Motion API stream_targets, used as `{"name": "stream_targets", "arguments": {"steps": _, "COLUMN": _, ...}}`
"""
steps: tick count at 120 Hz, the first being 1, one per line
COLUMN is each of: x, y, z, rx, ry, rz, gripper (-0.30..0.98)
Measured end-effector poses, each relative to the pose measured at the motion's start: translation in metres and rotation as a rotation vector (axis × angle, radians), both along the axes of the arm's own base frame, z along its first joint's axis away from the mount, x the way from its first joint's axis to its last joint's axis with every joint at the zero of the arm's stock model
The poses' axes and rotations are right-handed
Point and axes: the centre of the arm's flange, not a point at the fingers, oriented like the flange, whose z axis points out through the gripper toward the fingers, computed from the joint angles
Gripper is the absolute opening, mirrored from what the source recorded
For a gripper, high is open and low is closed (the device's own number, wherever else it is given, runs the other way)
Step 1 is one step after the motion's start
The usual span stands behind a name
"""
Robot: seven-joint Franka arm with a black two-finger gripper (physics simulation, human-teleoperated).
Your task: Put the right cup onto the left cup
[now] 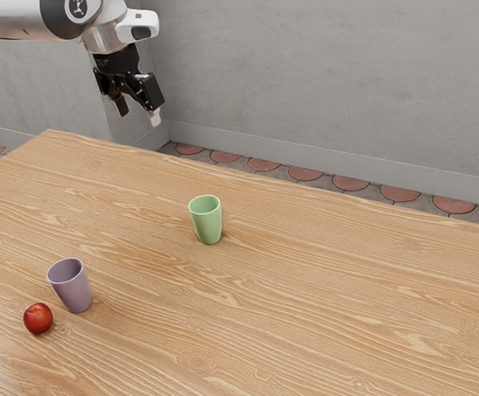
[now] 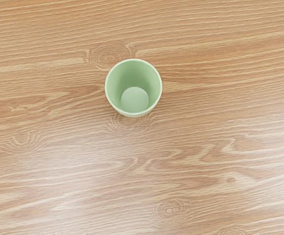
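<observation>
Standing Apart on Swirling Grain

The green cup (image 1: 208,221) stands upright nearest the worktop's (image 1: 305,297) long edge beside the wall (image 1: 330,82). It is pale, smooth and opaque, round at the rim and narrowing to a smaller base; the wrist view looks into its bare interior, down to the flat disc of its bottom. The purple cup (image 1: 73,289), a muted mauve of similar tapered shape, stands upright farther in from that edge, well apart from the green one. Just beside it sits a glossy red fruit (image 1: 38,318), nearly round.

Tan wood runs beneath them in wavy streaks and ringed knots, with a soft pale sheen. The wall is mottled grey. The black gripper (image 1: 138,110) hangs raised, away from both cups, its two fingers spread with nothing between them.
</observation>
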Motion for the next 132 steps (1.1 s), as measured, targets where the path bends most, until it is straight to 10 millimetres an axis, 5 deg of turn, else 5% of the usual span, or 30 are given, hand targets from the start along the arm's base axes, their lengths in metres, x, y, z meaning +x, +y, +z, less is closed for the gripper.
{"name": "stream_targets", "arguments": {"steps": 36, "x": 0.005, "y": 0.0, "z": -0.009, "rx": -0.005, "ry": 0.014, "rz": 0.008, "gripper": 0.69}}
{"name": "stream_targets", "arguments": {"steps": 49, "x": 0.026, "y": 0.002, "z": -0.03, "rx": -0.003, "ry": 0.032, "rz": 0.012, "gripper": 0.69}}
{"name": "stream_targets", "arguments": {"steps": 82, "x": 0.116, "y": 0.022, "z": -0.119, "rx": 0.005, "ry": 0.072, "rz": 0.04, "gripper": 0.69}}
{"name": "stream_targets", "arguments": {"steps": 132, "x": 0.152, "y": 0.039, "z": -0.242, "rx": 0.002, "ry": 0.129, "rz": 0.059, "gripper": 0.69}}
